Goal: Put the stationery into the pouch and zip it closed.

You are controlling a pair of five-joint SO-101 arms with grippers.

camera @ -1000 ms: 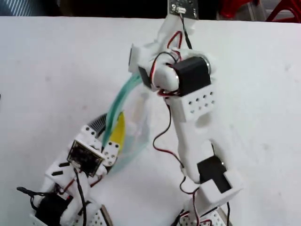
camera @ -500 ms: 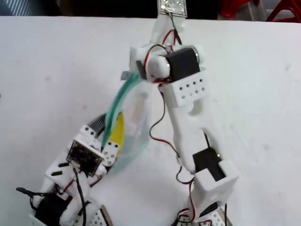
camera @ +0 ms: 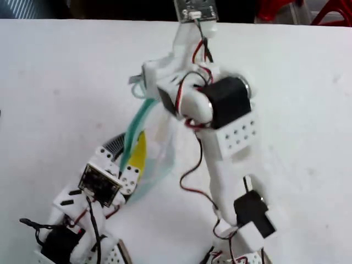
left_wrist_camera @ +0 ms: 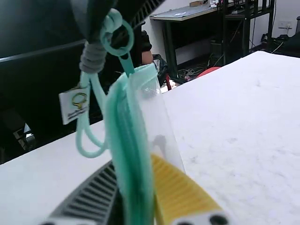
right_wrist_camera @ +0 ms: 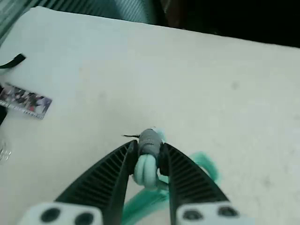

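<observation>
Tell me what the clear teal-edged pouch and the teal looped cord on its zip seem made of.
Clear teal-edged pouch: likely soft transparent plastic, glossy; the table shows through its wall. The edge band looks woven, ribbed and matt.
Teal looped cord: probably smooth rubbery plastic, round, slightly shiny, gathered in a grey collar.

No lettering can be read. A small printed tag (left_wrist_camera: 75, 106) is hung at the zip pull (left_wrist_camera: 115, 35) of the pouch (left_wrist_camera: 136, 154), its print blurred.
</observation>
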